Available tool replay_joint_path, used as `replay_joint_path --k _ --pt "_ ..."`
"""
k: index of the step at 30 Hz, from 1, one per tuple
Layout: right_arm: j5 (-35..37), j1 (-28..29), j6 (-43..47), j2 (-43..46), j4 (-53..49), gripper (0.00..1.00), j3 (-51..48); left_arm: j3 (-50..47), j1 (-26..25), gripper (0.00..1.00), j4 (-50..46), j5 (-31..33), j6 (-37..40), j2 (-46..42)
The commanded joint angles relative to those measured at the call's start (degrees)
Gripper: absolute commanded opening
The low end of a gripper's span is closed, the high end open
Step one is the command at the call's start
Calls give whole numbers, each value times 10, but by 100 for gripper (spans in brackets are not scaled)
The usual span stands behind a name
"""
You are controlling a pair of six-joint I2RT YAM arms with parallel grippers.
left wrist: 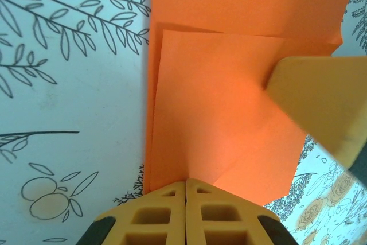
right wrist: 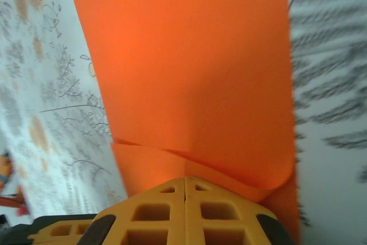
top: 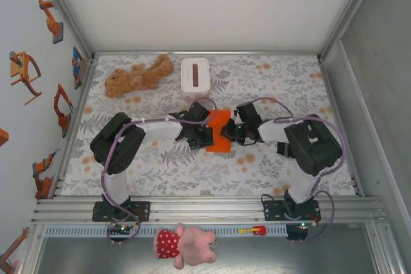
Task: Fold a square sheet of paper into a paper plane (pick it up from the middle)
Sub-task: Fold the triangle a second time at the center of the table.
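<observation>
Orange sheet [top: 218,133] lies mid-table on the floral cloth [top: 160,165], partly folded into a narrow upright strip and lodged between the two arms, well clear of the white tissue box [top: 195,75] and teddy bear [top: 138,75] at the back. Left gripper [top: 207,134] is at the sheet's left edge, right gripper [top: 226,131] at its right edge. Left wrist view: left gripper [left wrist: 186,183] has its jaws pressed together with no gap, and the paper's near edge runs right into the tips, so it looks nipped. A folded flap lies over the lower layer, and one yellow finger [left wrist: 321,101] of the other arm presses on it from the right. Right wrist view: right gripper [right wrist: 184,181] is also closed tight, and a curled double layer of the sheet lies under the tips, pressed but not pinched. Risks: the left arm grips thin paper while the right presses and slides on it, so any pull apart could tear it or yank it out of the left pinch. The curl by the right tips is a soft roll, not a crease, so pressing it flat off-line would set a skewed fold and a lopsided plane. The left pinch sits on the very edge and could slip off. Paper could also slide on the cloth when pushed.
</observation>
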State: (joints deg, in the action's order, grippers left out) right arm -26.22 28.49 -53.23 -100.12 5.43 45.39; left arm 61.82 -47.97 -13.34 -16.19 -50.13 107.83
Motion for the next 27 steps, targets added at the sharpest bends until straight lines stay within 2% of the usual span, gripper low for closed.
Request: replay_joint_path --k 1,4,12,27 --pt "24 -10 120 48 -114 0 65 -8 0 5 -68 15 7 24" --pt "7 -10 144 61 -131 0 75 -8 0 5 -68 16 6 24" --pt "-33 9 112 53 -86 0 34 -7 0 5 -67 15 6 25" --pt "-62 37 84 -16 -49 0 32 -4 0 4 -70 15 6 25"
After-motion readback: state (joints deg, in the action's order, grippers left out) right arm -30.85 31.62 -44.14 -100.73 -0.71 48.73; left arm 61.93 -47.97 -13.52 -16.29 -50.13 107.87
